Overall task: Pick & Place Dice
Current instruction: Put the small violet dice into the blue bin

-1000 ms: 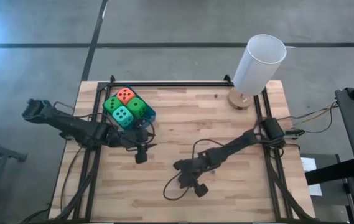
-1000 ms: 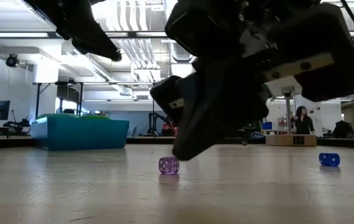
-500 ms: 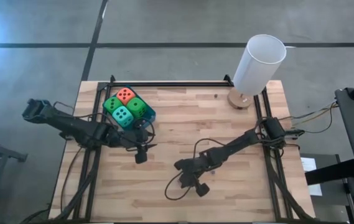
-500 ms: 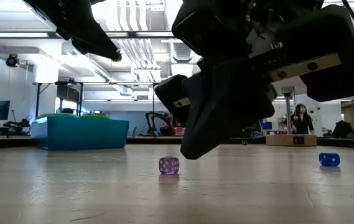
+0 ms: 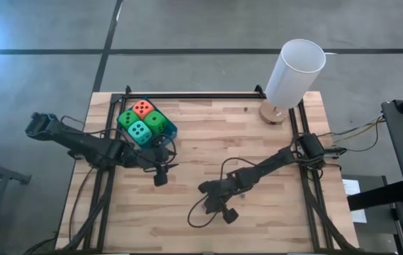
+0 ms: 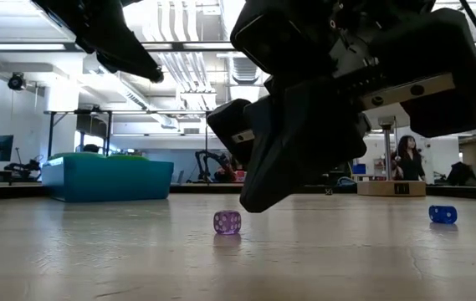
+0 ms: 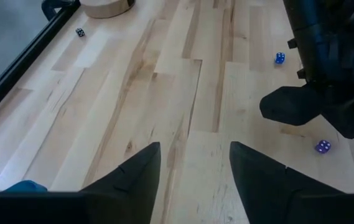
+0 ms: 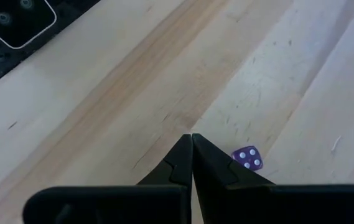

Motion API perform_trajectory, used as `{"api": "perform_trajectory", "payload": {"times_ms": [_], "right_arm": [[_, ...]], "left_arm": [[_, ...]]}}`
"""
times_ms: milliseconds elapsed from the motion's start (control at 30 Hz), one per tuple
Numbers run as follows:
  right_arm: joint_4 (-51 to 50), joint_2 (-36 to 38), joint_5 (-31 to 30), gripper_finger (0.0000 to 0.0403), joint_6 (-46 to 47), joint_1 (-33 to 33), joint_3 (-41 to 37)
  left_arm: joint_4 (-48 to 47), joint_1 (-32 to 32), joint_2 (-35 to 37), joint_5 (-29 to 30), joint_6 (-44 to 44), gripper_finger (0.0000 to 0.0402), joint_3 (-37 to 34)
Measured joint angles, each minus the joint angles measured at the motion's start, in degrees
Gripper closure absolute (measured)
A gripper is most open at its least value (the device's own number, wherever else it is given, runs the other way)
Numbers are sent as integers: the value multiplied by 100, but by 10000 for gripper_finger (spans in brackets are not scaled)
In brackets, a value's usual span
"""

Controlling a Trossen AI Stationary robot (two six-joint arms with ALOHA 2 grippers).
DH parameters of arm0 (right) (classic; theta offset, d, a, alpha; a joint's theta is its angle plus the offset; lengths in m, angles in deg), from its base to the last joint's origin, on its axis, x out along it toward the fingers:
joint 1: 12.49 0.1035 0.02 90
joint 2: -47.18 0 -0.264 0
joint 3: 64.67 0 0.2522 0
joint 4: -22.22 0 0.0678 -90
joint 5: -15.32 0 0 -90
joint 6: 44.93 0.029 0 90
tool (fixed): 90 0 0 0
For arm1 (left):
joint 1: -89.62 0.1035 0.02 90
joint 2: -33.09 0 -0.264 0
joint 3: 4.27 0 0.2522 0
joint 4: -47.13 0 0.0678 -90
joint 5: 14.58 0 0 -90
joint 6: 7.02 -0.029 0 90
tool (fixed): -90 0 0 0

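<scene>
Blue tray (image 5: 171, 130) at the table's (image 5: 258, 212) far left corner held four dice: one orange-red (image 5: 142, 108), two green (image 5: 156, 122), one teal (image 5: 138, 130). We saw the left gripper (image 5: 161, 167) just beside the tray, its fingers (image 7: 130, 177) apart and empty. The right gripper (image 8: 191, 152) hung mid-table with fingertips pressed together, holding nothing, beside a small purple die (image 8: 247, 157). A small blue die (image 6: 442, 214) lay farther off, beside the right arm.

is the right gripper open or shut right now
Shut. In the right wrist view the right gripper has its two dark fingers pressed tip to tip, nothing between them; the purple die lies beside them.
</scene>
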Motion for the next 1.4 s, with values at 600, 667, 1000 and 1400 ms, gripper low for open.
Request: {"api": "perform_trajectory", "payload": {"times_ms": [600,667,1000,1400], "right_arm": [[259,-116,-776,394,-151,-15,-77],[281,-118,-793,394,-178,-22,-81],[283,-94,-1468,394,-196,-73,-76],[333,-105,-2542,394,-93,-137,-79]], "left_arm": [[0,-4,0,0,2,211,0],[-1,-4,0,0,2,207,0],[0,-4,0,0,4,194,0],[0,0,0,0,10,192,0]]}}
